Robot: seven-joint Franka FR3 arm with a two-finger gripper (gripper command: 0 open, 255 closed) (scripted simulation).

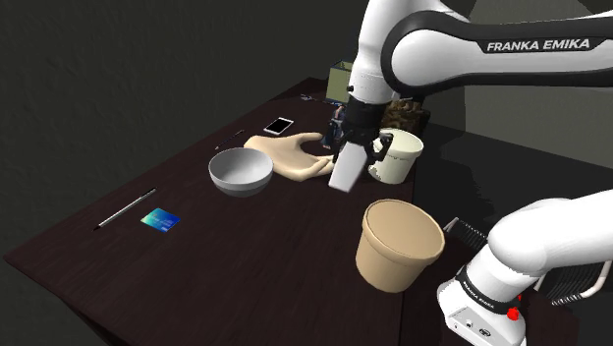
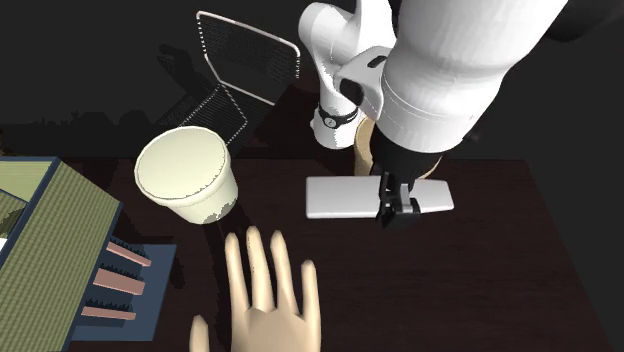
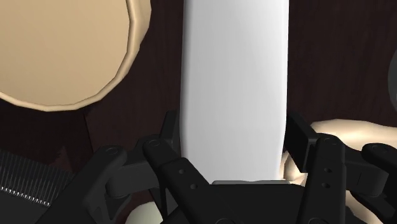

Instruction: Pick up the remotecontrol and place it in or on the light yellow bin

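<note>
remote [image 1: 346, 175] [image 2: 345, 195] [image 3: 235, 83]: plain white slab, pinched across its width in my pincer [image 1: 349, 155] [image 2: 398, 210] [image 3: 234, 127], and by the shoulder view it looks lifted clear of the counter [image 1: 246, 256], above the gap between the model hand [image 1: 290, 155] [image 2: 265, 300] [image 3: 356, 130] and the cream cup [image 1: 401, 157] [image 2: 190, 185]

step, as I judge it: carry to the bin [image 1: 401, 251] [image 2: 363, 150] [image 3: 135, 51]. I take the yellowish-tan tub nearer the stand as the target; the cream cup is a look-alike, so don't drift to it

how to do it well:
- grip sits off-middle in the second exterior view, with the longer part sticking out to that view's left, so expect some droop or twist; move slowly, no sharp wrist turns
- gain height before crossing, since the bin's rim stands well above the counter
- the remote looks longer than the mouth is wide: tip the long end down into the opening, or lay it across the rim centred
- release low, not from height

pincer: fingers closed to the remote's width, both pads pressed on its long edges, touching nothing else
</note>
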